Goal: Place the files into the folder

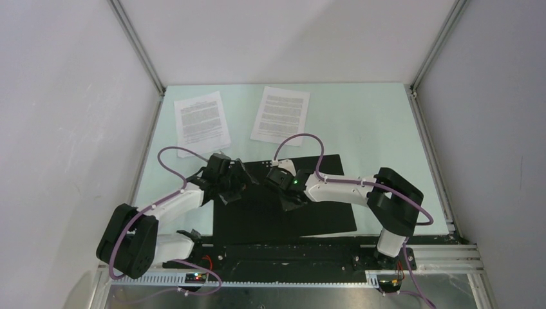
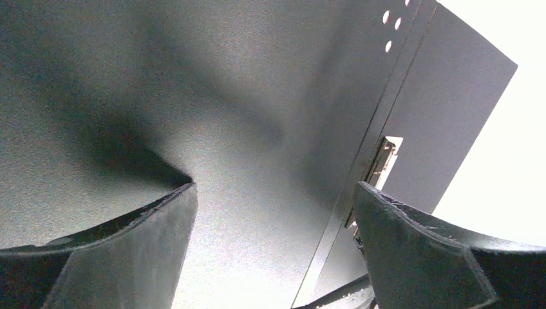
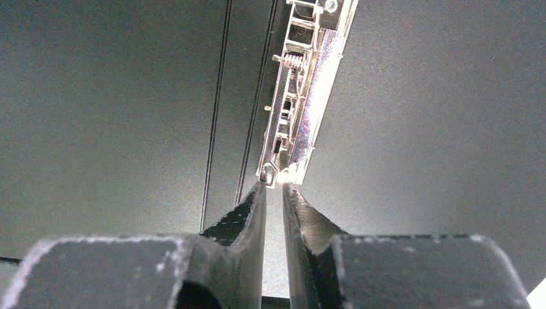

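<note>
The folder (image 1: 322,215) lies open and flat on the table, black inside up. Its metal clip (image 3: 306,84) runs along the spine. My right gripper (image 1: 284,193) (image 3: 275,185) sits over the spine, its jaws nearly together at the near end of that clip. Over the folder's left cover (image 2: 244,129) hangs my left gripper (image 1: 233,183) (image 2: 273,212), wide open with nothing between the fingers; the clip (image 2: 385,161) shows to its right. Two files lie flat at the back of the table, one at the left (image 1: 201,120) and one nearer the middle (image 1: 281,114).
White walls with metal posts (image 1: 138,48) close the table at the left, back and right. Both arm bases stand on the black rail (image 1: 290,254) at the near edge. Purple cables (image 1: 302,138) loop above both wrists.
</note>
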